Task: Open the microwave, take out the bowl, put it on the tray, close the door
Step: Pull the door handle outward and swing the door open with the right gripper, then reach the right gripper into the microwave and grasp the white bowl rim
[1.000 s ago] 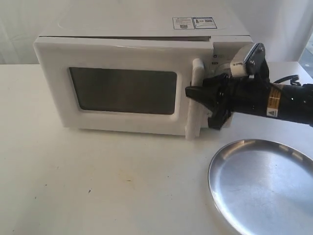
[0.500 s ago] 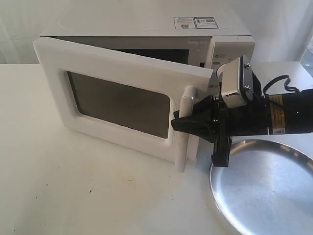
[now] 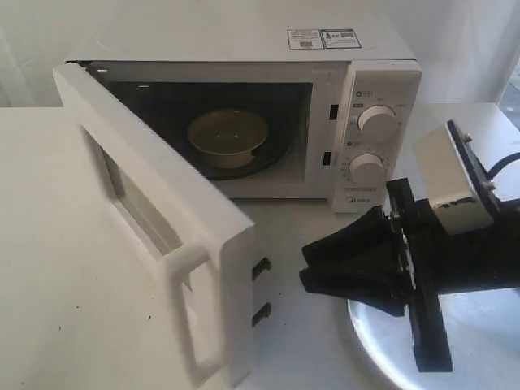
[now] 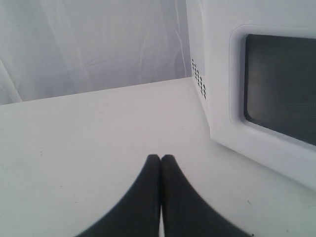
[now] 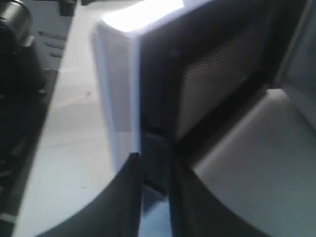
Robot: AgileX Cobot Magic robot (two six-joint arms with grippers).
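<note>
Right gripper (image 3: 305,266): two matte black fingers, broad at the base and tapering to blunt tips; directly behind the gripper, a flat black crossbar (image 3: 424,333) with squared ends; above and behind the gripper, a white boxy camera housing (image 3: 449,172) on a black backplate with small screws; a thin black cable (image 3: 505,162) loops out beyond; left gripper (image 4: 161,158) shows the same black fingers, round-tipped.

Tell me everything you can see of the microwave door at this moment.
The white microwave door stands wide open on its left hinges, its free edge nearest the exterior camera. It looks like glossy plastic, with a dark rectangular window in a recessed frame, a vertical white bar handle on the outer face, and two dark latch hooks at the free edge. The open black right gripper sits beside those hooks, not touching.
</note>
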